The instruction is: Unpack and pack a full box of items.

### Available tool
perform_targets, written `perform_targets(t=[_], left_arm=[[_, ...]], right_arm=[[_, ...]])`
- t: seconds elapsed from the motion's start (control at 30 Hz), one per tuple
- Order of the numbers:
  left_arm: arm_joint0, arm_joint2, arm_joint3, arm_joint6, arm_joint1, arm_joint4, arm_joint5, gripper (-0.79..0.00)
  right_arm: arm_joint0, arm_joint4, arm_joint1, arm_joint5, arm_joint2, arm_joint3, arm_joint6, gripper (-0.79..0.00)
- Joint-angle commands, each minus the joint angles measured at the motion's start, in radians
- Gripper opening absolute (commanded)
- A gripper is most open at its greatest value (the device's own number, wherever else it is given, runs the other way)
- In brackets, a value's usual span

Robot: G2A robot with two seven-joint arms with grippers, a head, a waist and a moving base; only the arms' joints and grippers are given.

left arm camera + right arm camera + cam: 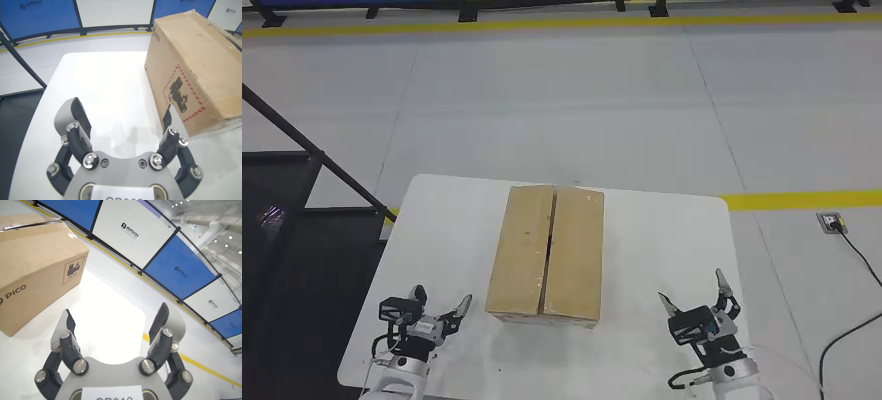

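From above, the shut brown cardboard box (pixel 547 255) lies mid-way on the white counter (pixel 662 250), its contents hidden. The left gripper (pixel 444 297) and right gripper (pixel 692 287) hover near the front edge on either side of it. In the left wrist view the fingers (pixel 80 111) are spread wide and empty beside the box, which is cut off at the frame edge. In the right wrist view they gape likewise, holding nothing, with the box partly out of frame.
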Motion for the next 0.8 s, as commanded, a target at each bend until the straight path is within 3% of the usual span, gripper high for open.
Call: perform_targets(t=[0.0,0.23,0.43,0.77], left_arm=[[0.0,-0.001,0.001,-0.002,0.0,0.001,0.001,0.0],[0.001,0.0,0.002,-0.003,0.0,0.0,0.002,0.0],[-0.051,0.052,0.03,-0.018,-0.008,0.024,0.002,0.0],[-0.104,0.121,0.069,-0.019,-0.019,0.055,-0.027,0.0]], right_arm=[[0.002,-0.011,0.0,-0.005,-0.006,-0.004,0.012,0.0],[0.003,-0.008,-0.001,-0.011,-0.009,-0.006,0.003,0.0],[0.029,-0.01,0.006,-0.162,-0.021,0.02,-0.191,0.0],[0.025,-0.125,0.01,-0.21,-0.058,0.004,-0.241,0.0]])
